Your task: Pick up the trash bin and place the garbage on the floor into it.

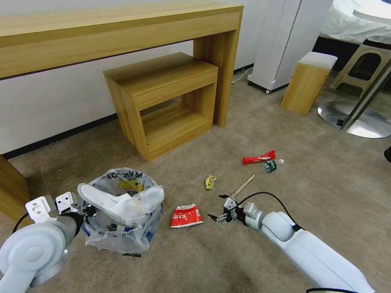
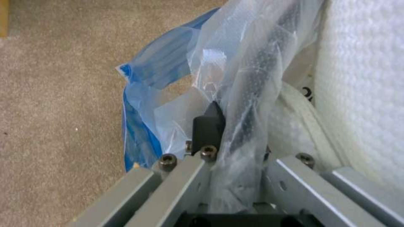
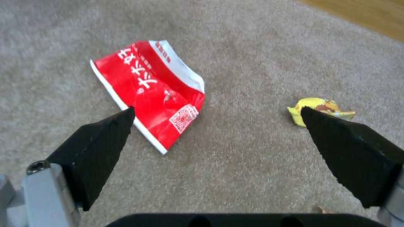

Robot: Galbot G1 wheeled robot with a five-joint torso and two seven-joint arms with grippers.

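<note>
the left claw (image 1: 90, 211) is clenched on the rim of the trash bin (image 1: 122, 211), while the right claw (image 3: 216, 126), released wide, hovers over the floor (image 1: 244, 252) beside a red-white packet (image 3: 149, 91).

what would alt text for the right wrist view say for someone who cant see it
The right gripper, black fingers spread open, hovers over beige short-pile carpet between a flattened red and white packet and a crumpled yellow wrapper, holding nothing.
</note>
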